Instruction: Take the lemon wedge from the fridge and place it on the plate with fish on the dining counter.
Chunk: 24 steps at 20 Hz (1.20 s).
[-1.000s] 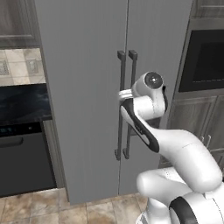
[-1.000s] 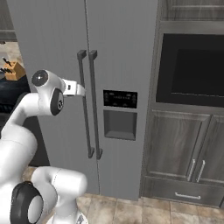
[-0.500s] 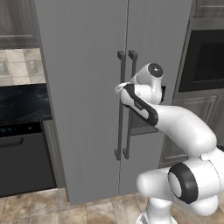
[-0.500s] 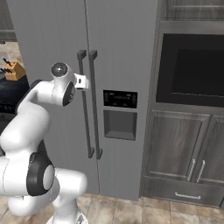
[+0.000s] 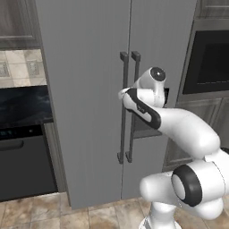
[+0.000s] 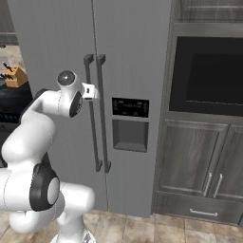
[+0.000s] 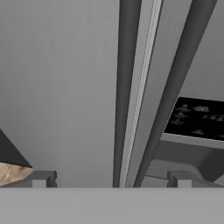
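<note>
The big grey fridge (image 5: 89, 89) stands shut, its two long dark handles (image 7: 127, 87) side by side down the middle, and the lemon wedge cannot be seen with the doors closed. The hand (image 7: 109, 177) is right in front of those handles with its fingers (image 7: 41, 178) spread wide, holding nothing, one tip on each side of the two bars. A black oven (image 6: 209, 76) sits in the dark cupboards on the right, a black dishwasher (image 5: 22, 165) is on the left, and the floor (image 5: 67, 217) has brown tiles.

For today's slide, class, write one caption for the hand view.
Open hand faces the closed fridge, both dark bar handles between its fingertips.
</note>
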### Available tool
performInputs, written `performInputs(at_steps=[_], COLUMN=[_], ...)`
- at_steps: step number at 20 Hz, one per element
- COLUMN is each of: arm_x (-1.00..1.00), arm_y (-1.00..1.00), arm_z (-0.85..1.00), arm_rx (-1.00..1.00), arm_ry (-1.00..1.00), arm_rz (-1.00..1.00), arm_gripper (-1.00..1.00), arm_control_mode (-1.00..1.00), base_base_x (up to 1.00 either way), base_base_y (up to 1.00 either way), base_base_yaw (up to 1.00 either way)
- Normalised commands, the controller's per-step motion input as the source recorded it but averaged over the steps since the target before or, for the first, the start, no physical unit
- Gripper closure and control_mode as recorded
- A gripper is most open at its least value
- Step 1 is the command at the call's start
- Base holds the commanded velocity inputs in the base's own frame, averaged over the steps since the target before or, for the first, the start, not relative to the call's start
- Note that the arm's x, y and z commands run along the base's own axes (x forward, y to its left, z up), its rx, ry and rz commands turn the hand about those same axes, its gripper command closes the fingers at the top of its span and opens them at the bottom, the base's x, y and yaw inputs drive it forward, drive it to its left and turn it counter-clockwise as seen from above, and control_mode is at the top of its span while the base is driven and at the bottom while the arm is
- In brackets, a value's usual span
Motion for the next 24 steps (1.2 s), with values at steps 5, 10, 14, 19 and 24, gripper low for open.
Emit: performInputs(at_steps=[5,10,14,19,24], arm_x=[0.17,0.43,0.48,0.46,0.49], arm_y=[0.02,0.0,0.0,0.0,0.0], arm_z=[-0.14,-0.04,-0.08,-0.14,-0.15], arm_rx=[0.0,0.0,0.0,0.0,0.0], arm_ry=[0.0,0.0,0.0,0.0,0.0], arm_rz=[0.0,-0.01,-0.02,-0.02,-0.03], arm_gripper=[-1.0,-1.0,-1.0,-1.0,-1.0], arm_control_mode=[-1.0,-1.0,-1.0,-1.0,-1.0], base_base_x=[0.0,0.0,0.0,0.0,0.0], base_base_y=[0.0,0.0,0.0,0.0,0.0], base_base_yaw=[0.0,0.0,0.0,0.0,0.0])
